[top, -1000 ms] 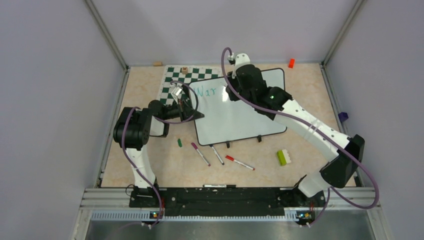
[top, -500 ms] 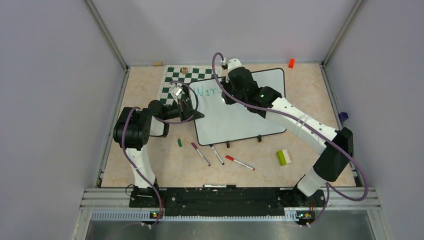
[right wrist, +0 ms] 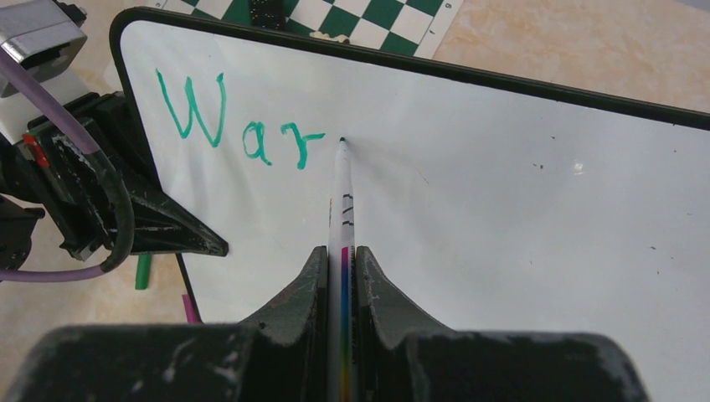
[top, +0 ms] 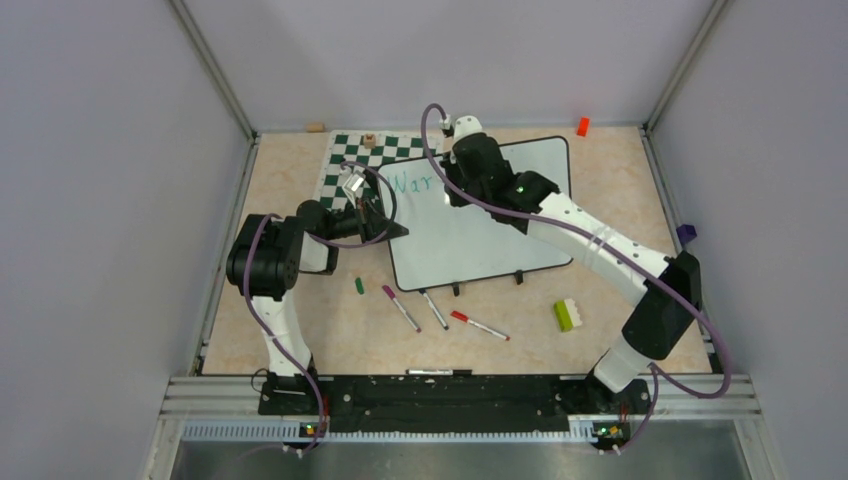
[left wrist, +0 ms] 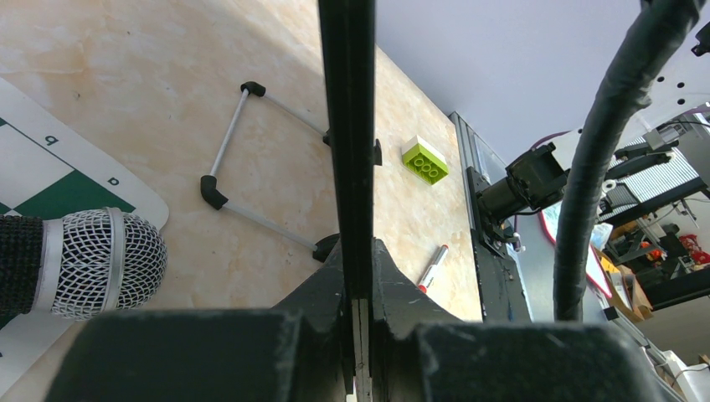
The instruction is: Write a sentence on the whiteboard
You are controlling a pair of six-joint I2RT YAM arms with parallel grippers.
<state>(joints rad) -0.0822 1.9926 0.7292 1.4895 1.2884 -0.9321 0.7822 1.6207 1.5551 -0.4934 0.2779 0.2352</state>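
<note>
The whiteboard [top: 480, 235] lies tilted in the middle of the table, its black rim [left wrist: 346, 126] running edge-on up the left wrist view. My left gripper [top: 396, 228] [left wrist: 358, 251] is shut on the board's left edge. The sentence [right wrist: 239, 126] [top: 412, 184] reads "War" in teal at the board's upper left. My right gripper [right wrist: 342, 255] is shut on a white marker [right wrist: 343, 193]. The marker's teal tip touches the whiteboard [right wrist: 519, 218] just right of the "r". In the top view the right wrist [top: 470, 165] hides the marker.
A green-and-white chess mat [top: 345, 170] lies under the board's far left corner. Loose markers [top: 400, 307] [top: 479, 325] and a green cap [top: 359, 285] lie in front of the board. A lime brick [top: 569, 314] [left wrist: 424, 159] sits front right, an orange block [top: 582, 126] far back.
My right arm has shifted a little to the left over the board's top edge. The left arm and the board have stayed still.
</note>
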